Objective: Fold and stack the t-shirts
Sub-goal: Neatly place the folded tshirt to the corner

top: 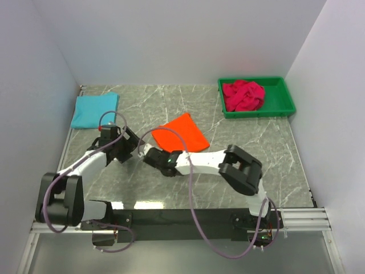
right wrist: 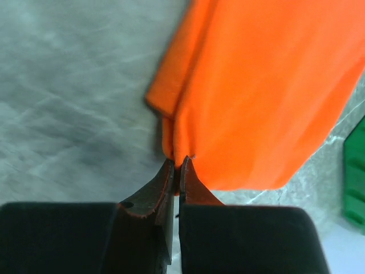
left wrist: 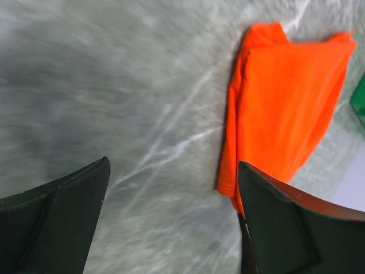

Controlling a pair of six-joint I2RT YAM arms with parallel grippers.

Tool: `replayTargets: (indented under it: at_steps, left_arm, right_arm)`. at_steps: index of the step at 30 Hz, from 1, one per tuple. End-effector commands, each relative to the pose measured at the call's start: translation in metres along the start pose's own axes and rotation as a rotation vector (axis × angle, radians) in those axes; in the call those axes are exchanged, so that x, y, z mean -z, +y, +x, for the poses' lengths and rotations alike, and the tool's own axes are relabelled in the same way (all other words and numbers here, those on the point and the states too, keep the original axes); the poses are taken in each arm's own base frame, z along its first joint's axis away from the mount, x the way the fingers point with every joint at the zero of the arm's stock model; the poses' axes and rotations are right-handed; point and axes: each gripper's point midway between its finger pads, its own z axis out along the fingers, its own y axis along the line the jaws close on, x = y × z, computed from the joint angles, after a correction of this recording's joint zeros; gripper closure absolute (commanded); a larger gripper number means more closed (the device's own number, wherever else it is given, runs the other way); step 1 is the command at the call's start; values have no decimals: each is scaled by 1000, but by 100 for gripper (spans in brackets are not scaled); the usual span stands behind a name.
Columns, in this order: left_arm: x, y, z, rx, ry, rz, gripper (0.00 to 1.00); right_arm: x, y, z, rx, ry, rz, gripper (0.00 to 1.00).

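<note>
**Desk:** Where does everything sit before you move?

**Operator:** Widest first, from the top view. The grey marbled surface fills the middle of the frame. The green bin is at the upper right, with the crimson-pink t-shirt bunched inside it, unfolded. The turquoise t-shirt lies folded flat at the upper left. The orange t-shirt is at centre, folded to a rough rectangle turned on the diagonal.

**Desk:** And your arms?

**Operator:** I have the right end effector squeezed to a sliver on the orange t-shirt's nearest corner. In its wrist view the creases run straight into the tips, so I judge the cloth pinched, not merely touched. My left end effector is spread wide, holding nothing, above bare surface just left of the shirt.

**Desk:** Which way does the shirt lie from the grip?

**Operator:** Toward the upper right of the frame in the right wrist view. Its long axis runs along that same diagonal, away from the tips. In the left wrist view it fills the upper right, its lower corner just beside the finger at the right of that frame. So my right arm is on it, and my left is near but apart.

**Desk:** How does the cloth look?

**Operator:** Bright and smooth, with a doubled edge down its left side and a few soft wrinkles. I reckon it is thin and limp. Pulling it from one corner may open the fold, so I'd carry it toward the turquoise one, at the upper left, slowly.
</note>
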Motion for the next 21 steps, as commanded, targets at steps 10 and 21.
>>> replayTargets:
  at_steps: [10,21]
  left_arm:
    - [-44,-85,42,195,123,234,1]
    - [-81,-91,84,282,171,188,1]
  right_arm:
    - [23,-43,-32,-341,-197,-141,100]
    - [32,-48,-41,-452,-262,-208,100]
